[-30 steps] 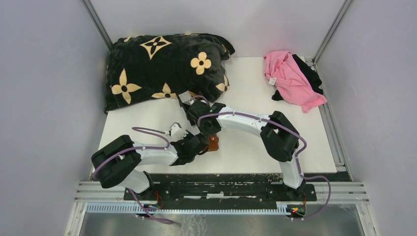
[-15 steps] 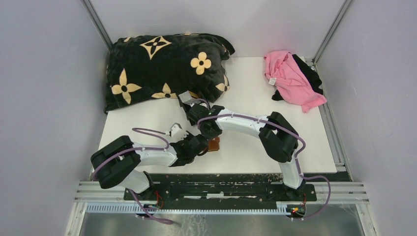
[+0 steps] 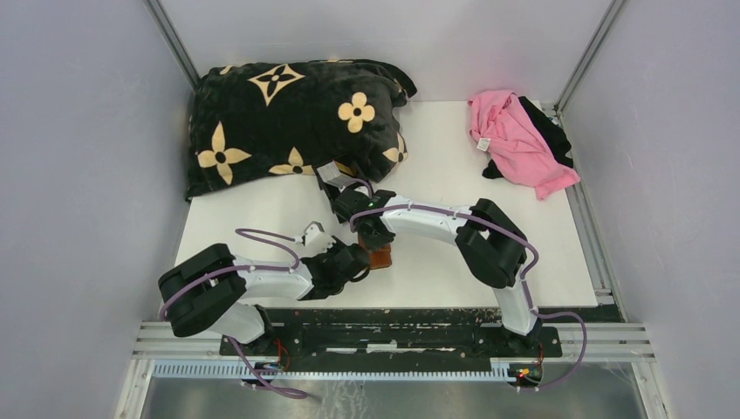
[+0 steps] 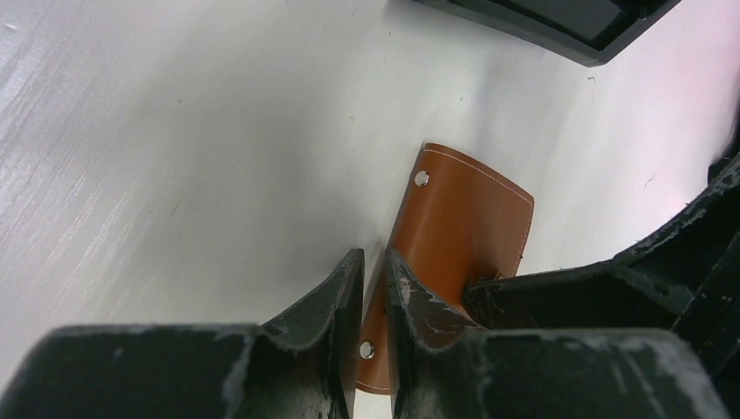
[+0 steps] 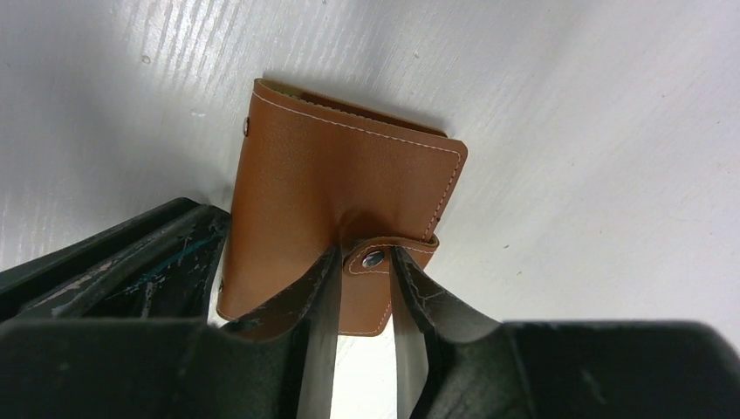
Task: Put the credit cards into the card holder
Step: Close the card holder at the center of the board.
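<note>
i judged it barely begun — the card holder (image 5: 349, 183) lay snapped shut on the table (image 3: 436, 262), one edge pinched in the narrow jaws of the left gripper (image 4: 373, 288), the right gripper (image 5: 365, 288) straddling its snap tab (image 5: 375, 259), grip unclear — no credit cards in view.

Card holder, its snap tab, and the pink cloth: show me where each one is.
card holder (image 5: 349, 188): right wrist view, middle of its brown leather front face.
snap tab (image 5: 373, 258): right wrist view, on the metal stud, between the right jaws.
pink cloth (image 3: 510, 140): top view, middle of the crumpled fabric.
</note>
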Robot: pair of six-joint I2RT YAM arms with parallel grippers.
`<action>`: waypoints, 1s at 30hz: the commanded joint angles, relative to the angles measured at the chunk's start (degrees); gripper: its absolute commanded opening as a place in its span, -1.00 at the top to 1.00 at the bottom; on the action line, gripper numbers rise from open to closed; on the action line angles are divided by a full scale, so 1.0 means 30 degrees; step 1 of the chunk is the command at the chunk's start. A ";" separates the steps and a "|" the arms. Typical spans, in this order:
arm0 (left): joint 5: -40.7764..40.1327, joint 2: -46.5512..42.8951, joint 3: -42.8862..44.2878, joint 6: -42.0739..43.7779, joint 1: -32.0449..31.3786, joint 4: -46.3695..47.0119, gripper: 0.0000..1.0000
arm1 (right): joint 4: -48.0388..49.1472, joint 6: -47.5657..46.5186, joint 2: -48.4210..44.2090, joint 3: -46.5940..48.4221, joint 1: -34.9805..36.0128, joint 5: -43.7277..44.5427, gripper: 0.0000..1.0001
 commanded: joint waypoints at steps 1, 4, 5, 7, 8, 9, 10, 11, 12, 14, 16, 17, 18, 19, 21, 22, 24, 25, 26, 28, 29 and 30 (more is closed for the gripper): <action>0.1935 0.0515 -0.0965 0.1015 -0.0295 -0.2756 0.52 | -0.0161 0.0196 0.0242 0.0610 0.0153 0.0798 0.37; 0.1970 0.0604 -0.0979 0.1015 -0.0325 -0.2716 0.52 | -0.0110 0.0240 0.0176 0.0585 0.0220 0.0938 0.40; 0.1985 0.0648 -0.1016 0.1029 -0.0336 -0.2682 0.52 | -0.0111 0.0253 0.0140 0.0591 0.0248 0.0952 0.41; 0.2020 0.0728 -0.1032 0.1015 -0.0351 -0.2599 0.52 | -0.0112 0.0254 0.0174 0.0612 0.0291 0.0958 0.43; 0.2050 0.0748 -0.1041 0.1015 -0.0372 -0.2518 0.52 | -0.0107 0.0254 0.0188 0.0613 0.0275 0.0940 0.43; 0.2050 0.0794 -0.1042 0.0989 -0.0378 -0.2503 0.52 | -0.0133 0.0280 0.0214 0.0606 0.0313 0.0967 0.43; 0.2065 0.0826 -0.1054 0.0990 -0.0383 -0.2468 0.52 | -0.0099 0.0305 0.0196 0.0612 0.0329 0.0967 0.43; 0.2078 0.0870 -0.1040 0.0986 -0.0402 -0.2424 0.52 | -0.0081 0.0312 0.0204 0.0600 0.0371 0.0956 0.43; 0.2094 0.0908 -0.1042 0.0986 -0.0415 -0.2389 0.52 | -0.0078 0.0338 0.0224 0.0610 0.0387 0.0955 0.43; 0.2105 0.0986 -0.1016 0.0973 -0.0431 -0.2331 0.52 | -0.0056 0.0369 0.0262 0.0669 0.0459 0.0953 0.44; 0.2109 0.1046 -0.1019 0.0934 -0.0455 -0.2328 0.52 | -0.0001 0.0400 0.0259 0.0685 0.0502 0.0945 0.45; 0.2123 0.1062 -0.1014 0.0928 -0.0488 -0.2322 0.52 | 0.0009 0.0408 0.0315 0.0706 0.0510 0.0953 0.45; 0.2111 0.1057 -0.1017 0.0934 -0.0476 -0.2303 0.52 | 0.0010 0.0402 0.0333 0.0742 0.0526 0.0954 0.46; 0.2109 0.1086 -0.1047 0.0906 -0.0475 -0.2319 0.52 | -0.0012 0.0419 0.0353 0.0798 0.0553 0.0969 0.46; 0.2109 0.1094 -0.1045 0.0890 -0.0496 -0.2297 0.52 | -0.0012 0.0401 0.0423 0.0910 0.0576 0.0958 0.46; 0.2109 0.1079 -0.1079 0.0886 -0.0496 -0.2274 0.52 | -0.0033 0.0401 0.0496 0.0987 0.0607 0.0951 0.46; 0.2109 0.1089 -0.1098 0.0878 -0.0502 -0.2249 0.52 | -0.0070 0.0373 0.0615 0.1125 0.0623 0.0932 0.47; 0.2134 0.1093 -0.1093 0.0847 -0.0497 -0.2227 0.52 | -0.0077 0.0372 0.0689 0.1186 0.0646 0.0926 0.47; 0.2138 0.1079 -0.1107 0.0847 -0.0496 -0.2233 0.52 | -0.0085 0.0372 0.0749 0.1260 0.0634 0.0925 0.48; 0.2138 0.1080 -0.1133 0.0857 -0.0522 -0.2188 0.52 | -0.0085 0.0372 0.0893 0.1365 0.0661 0.0912 0.48; 0.2138 0.1085 -0.1167 0.0827 -0.0540 -0.2195 0.52 | -0.0079 0.0372 0.0958 0.1421 0.0662 0.0912 0.48; 0.2138 0.1074 -0.1175 0.0812 -0.0527 -0.2207 0.52 | -0.0056 0.0372 0.1025 0.1472 0.0687 0.0912 0.49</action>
